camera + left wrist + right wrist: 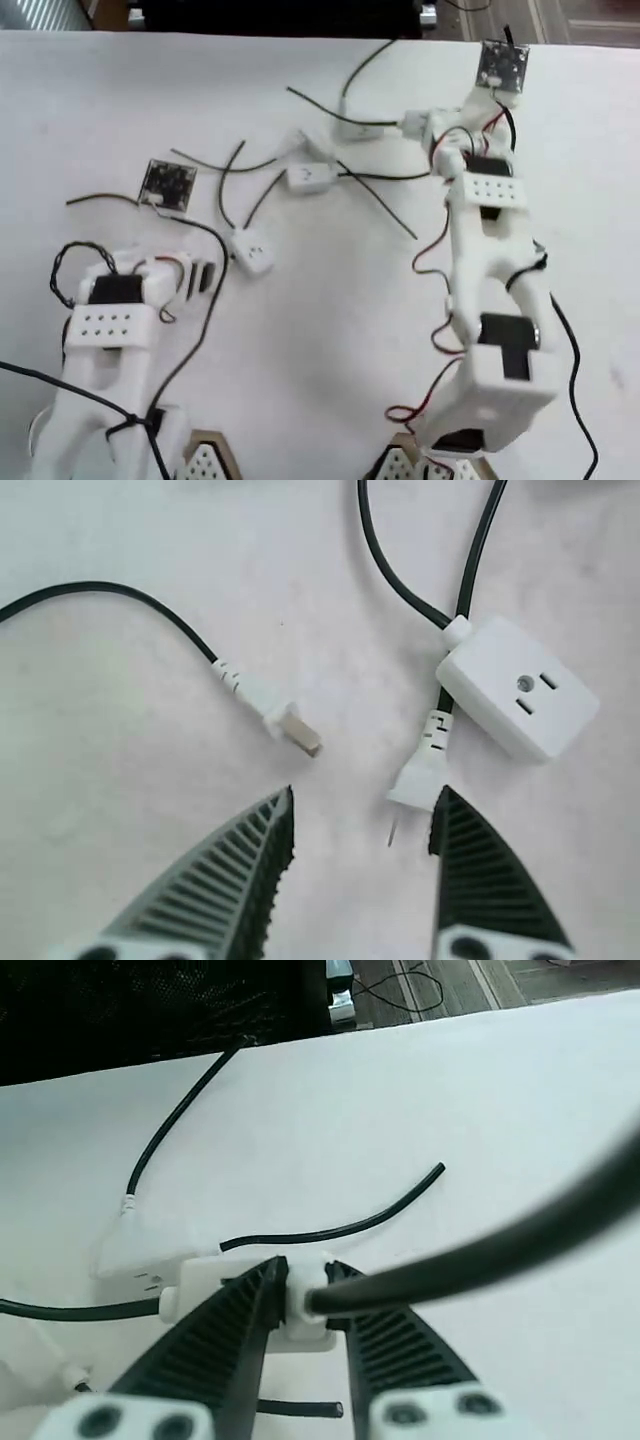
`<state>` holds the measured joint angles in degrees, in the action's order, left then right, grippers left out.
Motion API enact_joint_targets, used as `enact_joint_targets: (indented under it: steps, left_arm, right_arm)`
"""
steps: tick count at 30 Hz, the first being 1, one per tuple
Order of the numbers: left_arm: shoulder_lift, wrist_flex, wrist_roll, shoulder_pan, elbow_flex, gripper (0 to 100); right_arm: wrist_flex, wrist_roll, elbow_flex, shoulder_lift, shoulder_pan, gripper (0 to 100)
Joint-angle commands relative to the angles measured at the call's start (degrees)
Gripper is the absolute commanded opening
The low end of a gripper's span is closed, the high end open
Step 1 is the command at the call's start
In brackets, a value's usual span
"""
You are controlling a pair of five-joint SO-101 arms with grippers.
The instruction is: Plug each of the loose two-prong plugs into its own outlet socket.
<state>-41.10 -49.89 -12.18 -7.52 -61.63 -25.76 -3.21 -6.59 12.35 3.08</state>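
High view: on the white table [300, 380], the left gripper [200, 278] sits at lower left of the frame, near the near socket [252, 250]. A middle socket [310, 177] lies above centre. A far socket [355, 128] lies higher still, with the right gripper [412, 124] just beside it on its right. Left wrist view: the left gripper's jaws are released and spread wide above the table. A flat-bladed plug [290, 725] lies left of centre, apart from both fingers, its cord running to the upper left. A second plug [420, 780] lies just beside the finger at lower right, prongs toward the bottom edge. The near socket rests at right of the frame with neither plug in it. Right wrist view: the right gripper's jaws are clenched on the held plug [300, 1305] at lower centre. Its black cord [480, 1250] runs to the right edge. The far socket lies at left; whether the held plug is seated cannot be told.
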Motion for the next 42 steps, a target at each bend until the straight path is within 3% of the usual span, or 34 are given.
enact_joint_targets:
  steps: [1,5,13,24,29,33,42]
  left_arm:
    - [-1.3,0.8,0.7,-0.5,0.3,22]
    - [-1.3,0.8,0.7,-0.5,0.3,22]
    - [-1.6,0.7,0.7,-1.3,0.3,23]
    - [-1.7,2.4,6.2,-12.7,2.0,23]
    - [-1.7,2.5,8.7,-15.2,2.4,23]
    - [-1.7,2.7,8.8,-15.3,2.5,23]
    - [-1.7,2.8,8.7,-15.2,2.4,23]
  right_arm:
    - [-4.9,-0.5,9.0,2.8,0.3,10.3]
    - [-13.1,0.1,14.5,4.4,-0.6,20.3]
    - [-31.3,0.4,19.1,-2.0,-5.1,21.2]
    - [-54.4,0.4,19.0,-8.3,-23.9,21.2]
    - [-52.3,0.4,13.1,-8.3,-34.9,21.2]
    - [-43.8,0.4,5.5,-8.3,-42.2,21.2]
    - [-26.6,2.8,-8.0,-8.2,-49.5,21.1]
